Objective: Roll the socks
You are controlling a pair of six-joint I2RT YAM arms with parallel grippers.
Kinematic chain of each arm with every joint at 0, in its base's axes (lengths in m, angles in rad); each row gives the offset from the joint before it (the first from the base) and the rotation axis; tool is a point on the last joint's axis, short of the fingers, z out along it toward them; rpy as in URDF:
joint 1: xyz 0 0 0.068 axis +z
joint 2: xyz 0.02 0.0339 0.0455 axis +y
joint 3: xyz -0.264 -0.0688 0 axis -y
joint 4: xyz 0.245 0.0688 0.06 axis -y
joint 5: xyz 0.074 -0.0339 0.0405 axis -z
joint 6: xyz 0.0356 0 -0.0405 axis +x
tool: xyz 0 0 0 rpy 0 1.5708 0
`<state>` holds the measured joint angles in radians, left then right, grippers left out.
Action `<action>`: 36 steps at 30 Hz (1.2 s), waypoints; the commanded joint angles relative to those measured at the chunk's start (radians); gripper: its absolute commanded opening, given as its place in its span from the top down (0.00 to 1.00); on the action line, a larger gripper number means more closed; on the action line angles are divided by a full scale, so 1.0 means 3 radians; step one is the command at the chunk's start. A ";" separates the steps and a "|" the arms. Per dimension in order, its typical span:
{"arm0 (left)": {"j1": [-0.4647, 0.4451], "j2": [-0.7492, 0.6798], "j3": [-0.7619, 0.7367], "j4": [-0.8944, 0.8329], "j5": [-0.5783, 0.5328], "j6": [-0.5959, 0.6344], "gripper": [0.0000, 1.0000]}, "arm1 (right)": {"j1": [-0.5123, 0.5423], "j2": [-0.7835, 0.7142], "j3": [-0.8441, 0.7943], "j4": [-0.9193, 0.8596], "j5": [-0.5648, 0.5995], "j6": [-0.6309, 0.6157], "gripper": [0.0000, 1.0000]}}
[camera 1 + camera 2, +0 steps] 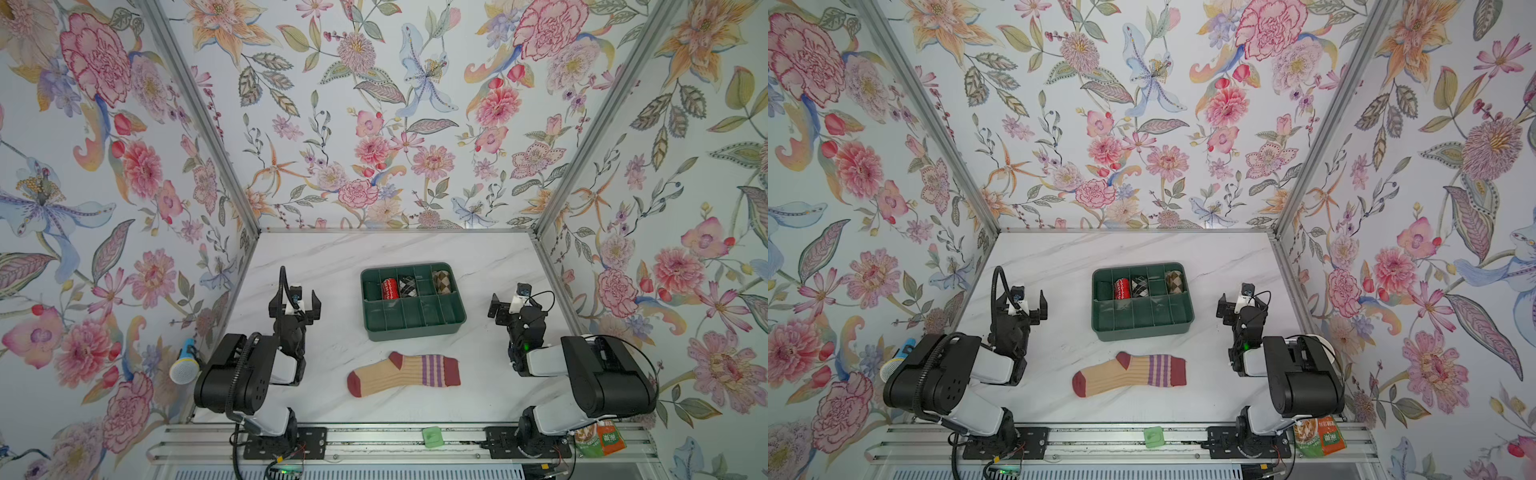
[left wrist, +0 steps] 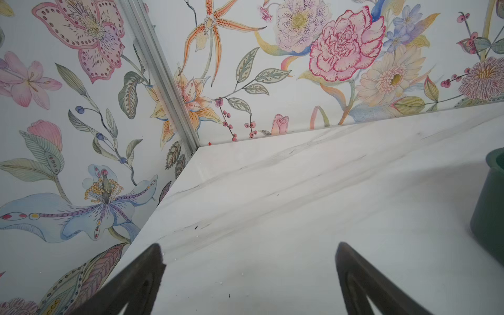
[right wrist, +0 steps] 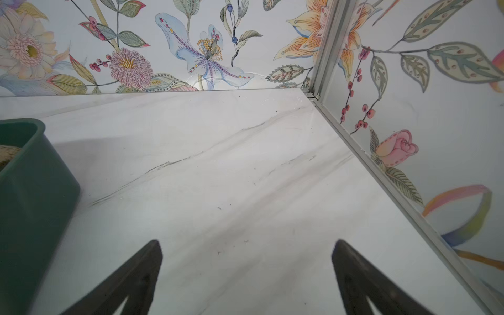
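On the marble tabletop (image 1: 332, 257), one striped sock (image 1: 403, 374) lies flat, unrolled, near centre; rolled socks (image 1: 390, 288) already sit in the green tray (image 1: 415, 328) beyond. Both the left jaws and right jaws gape wide, empty.

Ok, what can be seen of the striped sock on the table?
The tan ribbed knit sock has a dark red toe, heel and cuff, with purple stripes by the cuff. It lies flat, unrolled, on the white marble table, in front of the green divided tray, apart from it. Nothing else touches it.
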<state>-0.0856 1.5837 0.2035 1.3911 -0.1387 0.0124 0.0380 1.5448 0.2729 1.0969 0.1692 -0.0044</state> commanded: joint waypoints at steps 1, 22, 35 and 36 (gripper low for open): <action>-0.0007 -0.0030 -0.0004 0.0079 -0.0030 0.0035 0.01 | 0.0006 0.0008 0.0038 0.0092 0.0019 -0.0025 0.01; 0.0023 -0.0033 0.0023 0.0018 0.0055 0.0015 0.01 | 0.0006 0.0007 0.0044 0.0087 0.0019 -0.0024 0.01; -0.0099 -0.0913 0.0409 -0.1429 -0.0099 -0.0020 0.53 | -0.0009 -0.0004 0.0032 0.0080 0.0007 -0.0003 0.04; -0.0141 -0.1085 0.0481 -0.1708 -0.0111 -0.0073 0.55 | -0.0009 -0.0005 0.0031 0.0084 0.0009 -0.0011 0.05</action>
<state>-0.0986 1.3792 0.2783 1.1091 -0.1352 0.0116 0.0380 1.5448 0.2733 1.0969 0.1692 -0.0040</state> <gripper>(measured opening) 0.468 0.954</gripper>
